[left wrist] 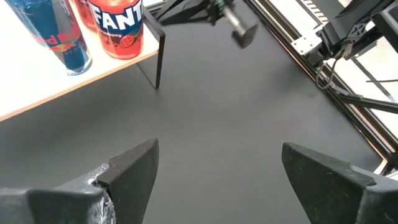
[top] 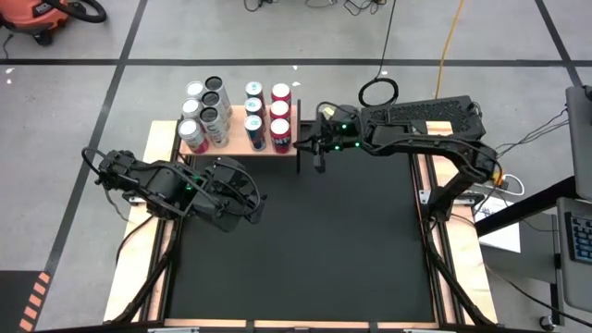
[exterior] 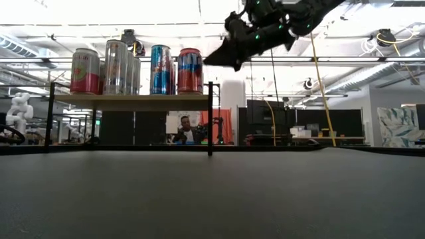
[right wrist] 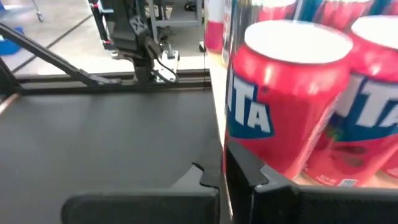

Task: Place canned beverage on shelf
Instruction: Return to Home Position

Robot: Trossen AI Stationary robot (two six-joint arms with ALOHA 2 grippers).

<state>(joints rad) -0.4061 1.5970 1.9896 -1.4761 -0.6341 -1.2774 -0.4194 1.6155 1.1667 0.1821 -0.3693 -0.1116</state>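
Observation:
The pale wood shelf stands on thin black legs at the table's far edge, left of centre. Several beverage cans stand upright on it, silver at the left and blue and red at the right. The nearest red can stands by the shelf's near right corner. My right gripper is shut just off that corner, just below the can tops. My left gripper hangs open over the black mat, in front of the shelf, with nothing between its fingers. My right gripper comes nearly level from the table's right side, its shut fingers close beside the upper part of the nearest red can. Whether they touch the can, I cannot tell. The can stands upright on the shelf board.
The black mat lies bare in front of the shelf. Wooden side rails with black bars run along both sides of the table. A person sits far behind the table in the room.

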